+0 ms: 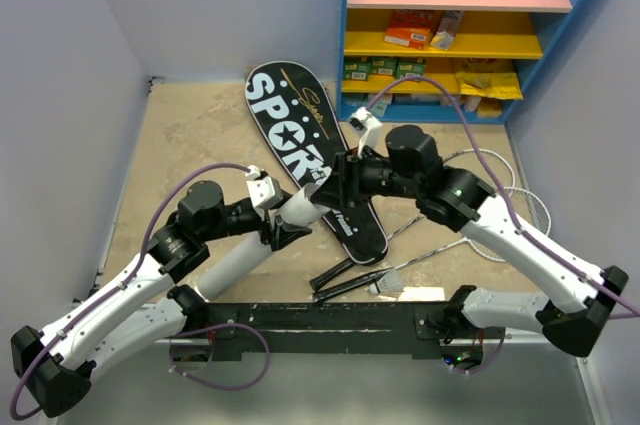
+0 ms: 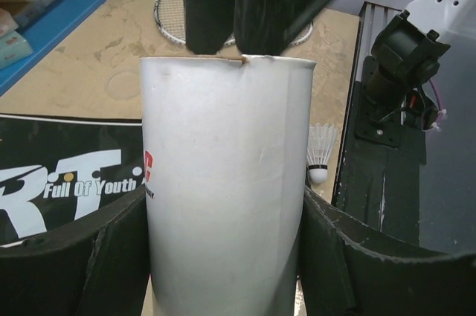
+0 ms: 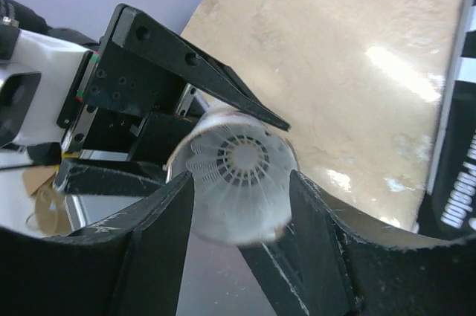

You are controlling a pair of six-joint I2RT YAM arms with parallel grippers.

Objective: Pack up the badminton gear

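1. Holding the long white tube (image 1: pixel 240 260) is the left gripper (image 2: pixel 227 256). Its two fingers press on the tube's sides, low in the middle of the left wrist view.
2. The right gripper (image 3: pixel 242 182) is at the tube's open mouth, in the middle of the top view. Its fingers stand apart and pinch nothing.
3. One shuttlecock (image 3: pixel 239 156) sits just inside the tube's mouth, in the middle of the right wrist view.
4. A second shuttlecock (image 1: pixel 388 287) lies on the table (image 1: pixel 200 135), low and a bit right in the top view. It is just beside the black handles of the rackets (image 1: pixel 345 286).
5. The black bag (image 1: pixel 290 135) lies flat in the upper middle of the top view, behind the tube.
6. The tube looks light, stiff and smooth, like thin card. I think a hard squeeze would dent it, so a soft hold around its middle is best.
7. A shuttlecock is very light, and its white skirt bends and breaks easily. It is safer to pinch the round nose.
8. The rackets look thin and light, with fine strings. The thick black handle is the best place to grab.
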